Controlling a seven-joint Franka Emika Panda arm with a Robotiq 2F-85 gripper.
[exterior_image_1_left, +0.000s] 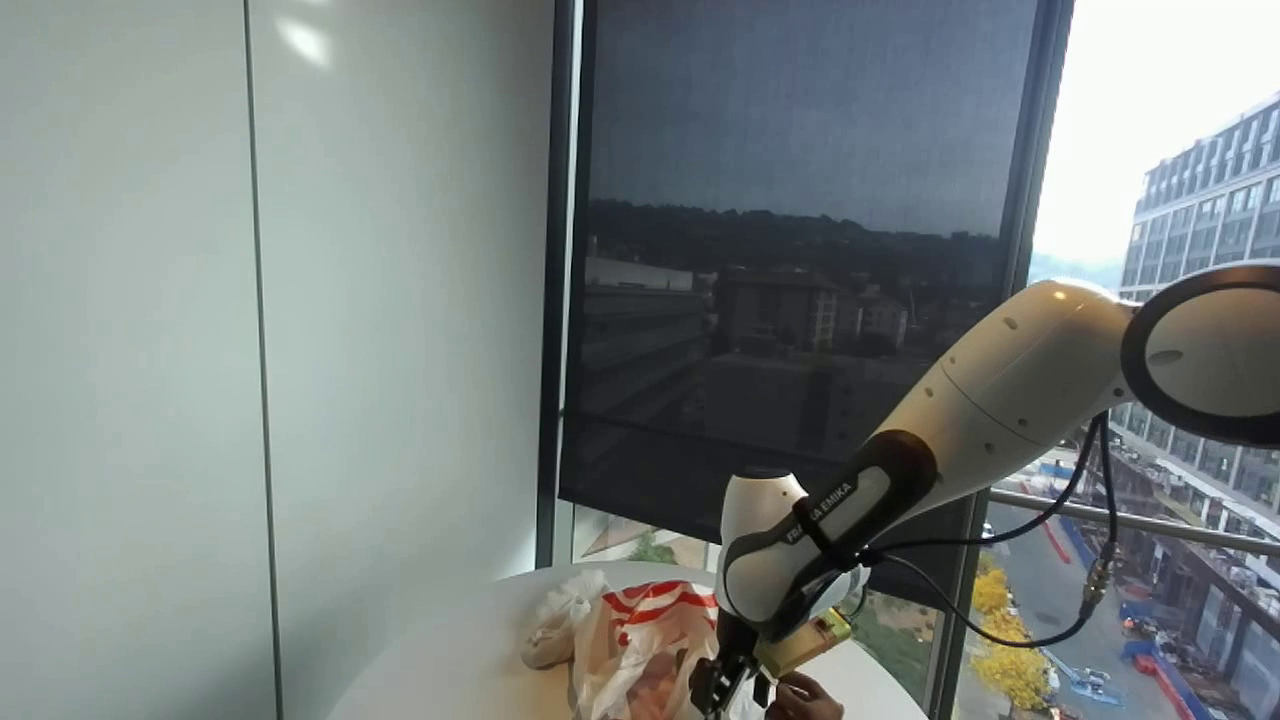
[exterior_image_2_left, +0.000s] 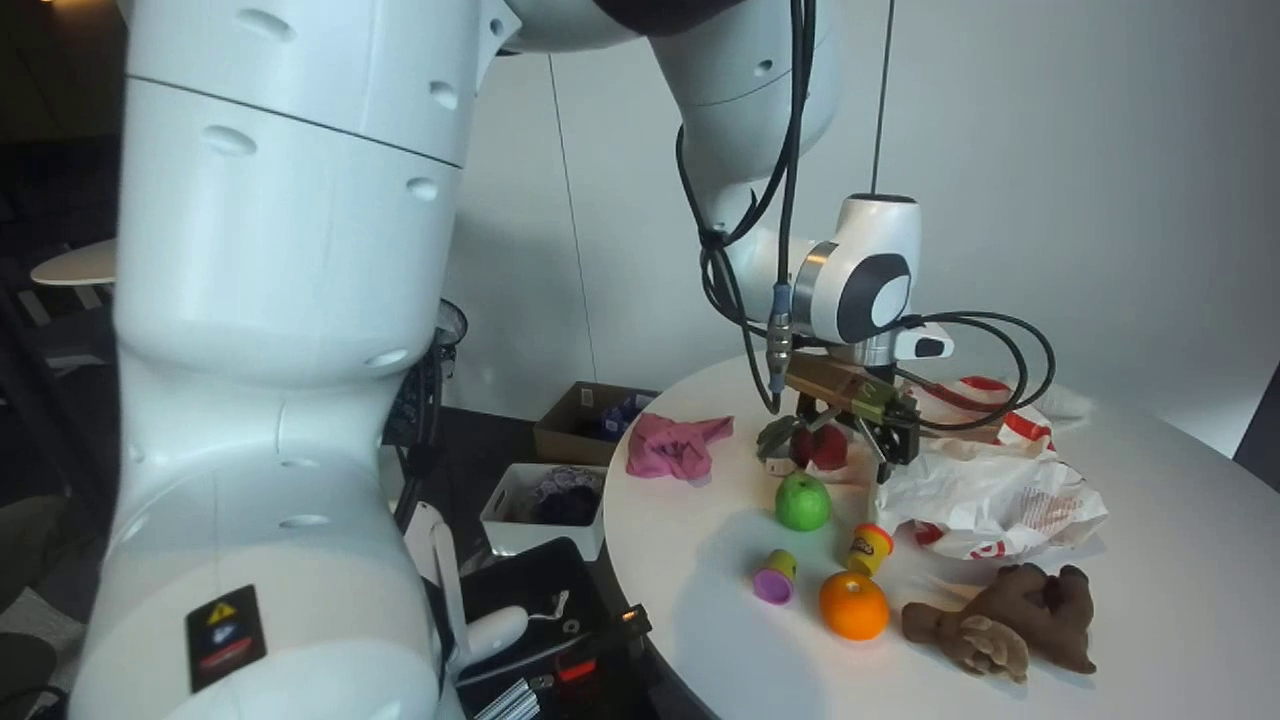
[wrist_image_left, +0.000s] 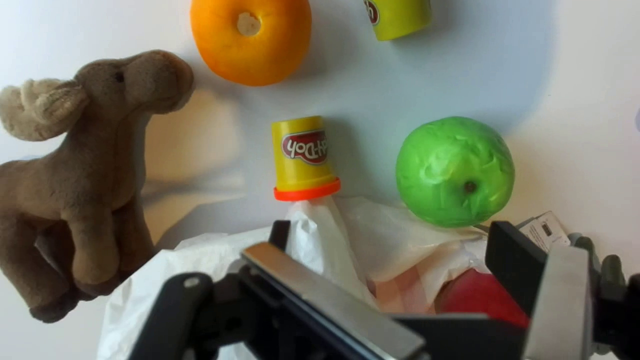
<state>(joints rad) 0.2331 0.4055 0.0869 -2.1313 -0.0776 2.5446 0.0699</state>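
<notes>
The gripper (wrist_image_left: 392, 240) hangs low over the white bench (exterior_image_2_left: 1170, 600) with its fingers (wrist_image_left: 515, 265) spread well apart. Beneath it lies a crumpled white plastic bag (exterior_image_2_left: 1000, 495) with red markings, seen in both exterior views; whether the fingers touch it cannot be told. A red rounded thing (wrist_image_left: 482, 295) shows at the bag's edge, partly hidden by the gripper. Near that edge sit a yellow Play-Doh tub (wrist_image_left: 302, 155), its orange lid (wrist_image_left: 307, 191) toward the bag, and a green apple (wrist_image_left: 455, 172). Farther out lie an orange (wrist_image_left: 252, 50) and a second Play-Doh tub (exterior_image_2_left: 775, 577) with a purple lid (exterior_image_2_left: 773, 587). A brown plush moose (wrist_image_left: 95, 165) lies on its side near the bag, and a pink cloth (exterior_image_2_left: 670, 447) rests near the bench's rim. In an exterior view, black cables (exterior_image_2_left: 785, 235) hang from the arm (exterior_image_2_left: 270, 450), one loop crossing in front of the bag. Past the bench stand a cardboard box (exterior_image_2_left: 565, 443) and a white bin (exterior_image_2_left: 540, 540).
</notes>
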